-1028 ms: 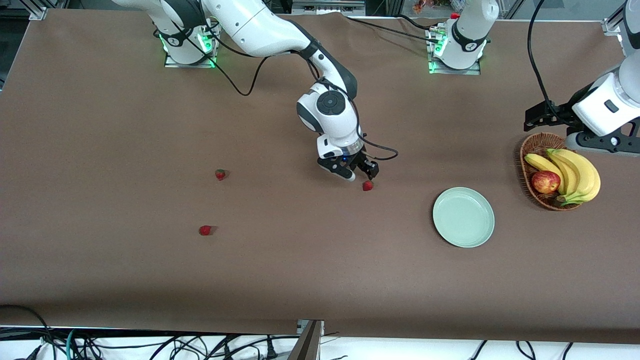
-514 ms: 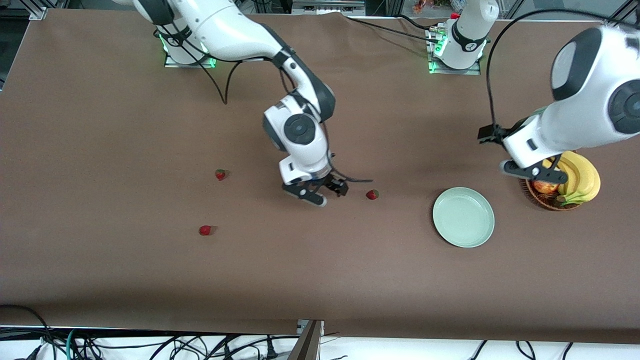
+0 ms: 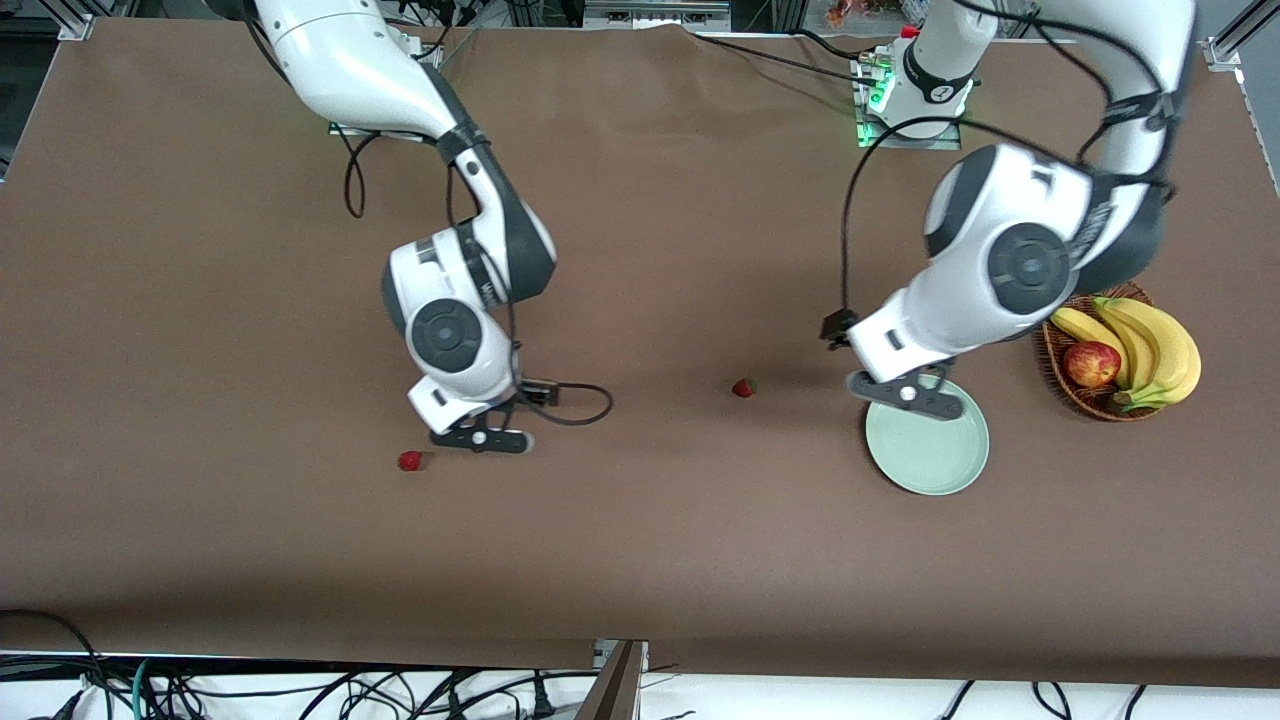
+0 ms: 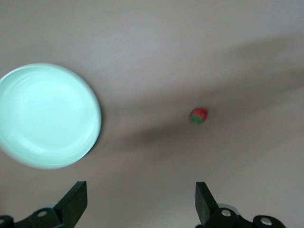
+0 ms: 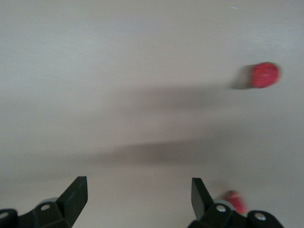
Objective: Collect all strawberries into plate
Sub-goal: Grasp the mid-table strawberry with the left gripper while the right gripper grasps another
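Note:
The pale green plate [image 3: 935, 455] lies toward the left arm's end of the table. One strawberry [image 3: 743, 387] lies mid-table, apart from the plate. A second strawberry [image 3: 410, 460] lies toward the right arm's end. The third is hidden under the right arm in the front view. My right gripper [image 3: 480, 438] is open and empty, above the table near the second strawberry. The right wrist view [image 5: 137, 192] shows two strawberries, one [image 5: 263, 75] in the open and one [image 5: 233, 202] by a finger. My left gripper [image 3: 908, 396] is open and empty over the plate's edge. The left wrist view [image 4: 138, 199] shows the plate [image 4: 47, 116] and the mid-table strawberry [image 4: 198, 115].
A brown wicker basket [image 3: 1075, 300] with bananas [image 3: 1150, 345] and a red-yellow apple [image 3: 1091, 363] stands beside the plate, at the left arm's end. Cables trail from both wrists over the brown table.
My right arm swung from the mid-table strawberry toward its own end, rising near another strawberry. My left arm swung from the basket to over the plate. The mid-table strawberry shifted slightly nearer the camera.

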Controlling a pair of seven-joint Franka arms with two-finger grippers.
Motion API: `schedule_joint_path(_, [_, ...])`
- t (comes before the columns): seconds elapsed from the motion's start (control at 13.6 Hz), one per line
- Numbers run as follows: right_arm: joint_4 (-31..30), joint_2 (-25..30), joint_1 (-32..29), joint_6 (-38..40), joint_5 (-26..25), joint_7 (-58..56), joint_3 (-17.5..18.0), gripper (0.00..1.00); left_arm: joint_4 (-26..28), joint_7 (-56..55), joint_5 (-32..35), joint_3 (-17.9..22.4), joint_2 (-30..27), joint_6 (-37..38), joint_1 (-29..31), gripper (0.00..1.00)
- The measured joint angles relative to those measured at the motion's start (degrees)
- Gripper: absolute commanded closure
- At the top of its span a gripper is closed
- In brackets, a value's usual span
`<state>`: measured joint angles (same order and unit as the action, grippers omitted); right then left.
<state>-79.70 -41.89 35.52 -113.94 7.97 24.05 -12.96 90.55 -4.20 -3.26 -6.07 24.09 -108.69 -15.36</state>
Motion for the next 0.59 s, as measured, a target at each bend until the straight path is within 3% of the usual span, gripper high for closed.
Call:
schedule_joint_path(0.15, [-6.0, 2.1, -0.2, -0.6, 0.0, -3.5, -1.9, 0.04, 0.1, -0.1, 0.0, 0.0, 3.2, -3.2, -2.0, 0.00])
schedule_joint_path(0.59, [-26.9, 11.2, 0.0, -9.2, 0.0, -5.5, -3.0, 0.09, 1.5, 0.0, 0.6, 0.1, 11.4, -16.5, -4.7, 0.00])
